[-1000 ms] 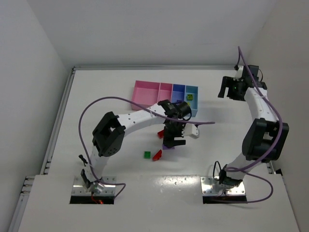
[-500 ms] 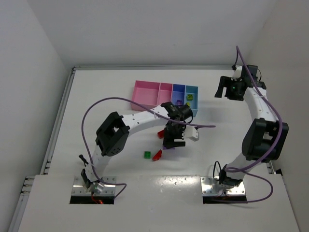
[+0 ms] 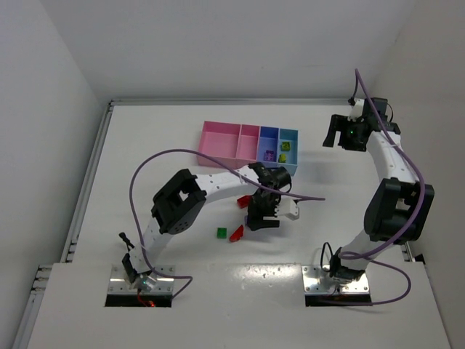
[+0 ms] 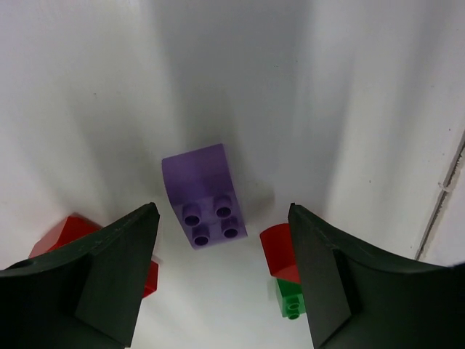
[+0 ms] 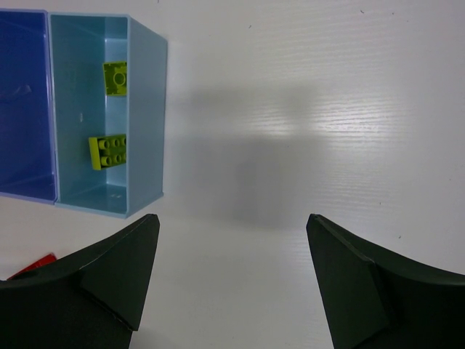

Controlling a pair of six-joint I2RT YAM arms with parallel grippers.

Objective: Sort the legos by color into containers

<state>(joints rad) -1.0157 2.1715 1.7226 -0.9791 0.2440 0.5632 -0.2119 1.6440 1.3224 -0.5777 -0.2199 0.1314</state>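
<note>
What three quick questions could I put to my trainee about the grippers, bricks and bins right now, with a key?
1. True or false: the left gripper is shut on the purple brick.
2. How many yellow-green bricks lie in the light blue bin? A one, B two, C four.
3. Fill in: in the left wrist view, the nearest bricks on either side of the purple brick are both ___.

Key: 1 false, because the gripper is open and the brick lies on the table between its fingers. 2 B. 3 red.
</note>
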